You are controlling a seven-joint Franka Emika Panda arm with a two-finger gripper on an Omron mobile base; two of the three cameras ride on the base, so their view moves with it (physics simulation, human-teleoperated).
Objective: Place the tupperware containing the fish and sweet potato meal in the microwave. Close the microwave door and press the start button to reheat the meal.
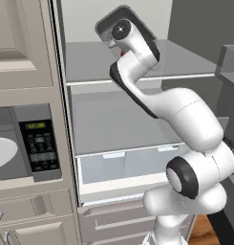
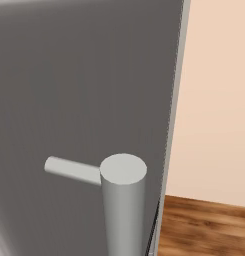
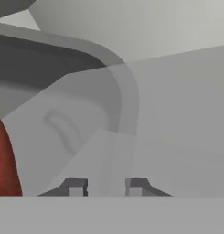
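Note:
The dark-grey tupperware (image 1: 103, 23) is up at the fridge's upper shelf, mostly behind my wrist. In the hand view its wall (image 3: 86, 114) curves close in front, and its flared rim runs down between my two fingertips. My gripper (image 3: 106, 187) is shut on that rim. The orange-red chunk of the meal (image 3: 3, 160) lies inside at the left edge. The microwave (image 1: 23, 115) stands at the lower left with its cavity open, showing the white turntable (image 1: 1, 152) and the dark keypad (image 1: 39, 146) with a green display. The microwave door is out of view.
The open fridge has grey shelves (image 1: 185, 62) and a pale drawer (image 1: 123, 167) below them. Cabinet drawers (image 1: 37, 206) sit under the microwave. A grey door panel with a round bar handle (image 2: 123, 200) stands very close on the right, beside a wooden floor (image 2: 209, 225).

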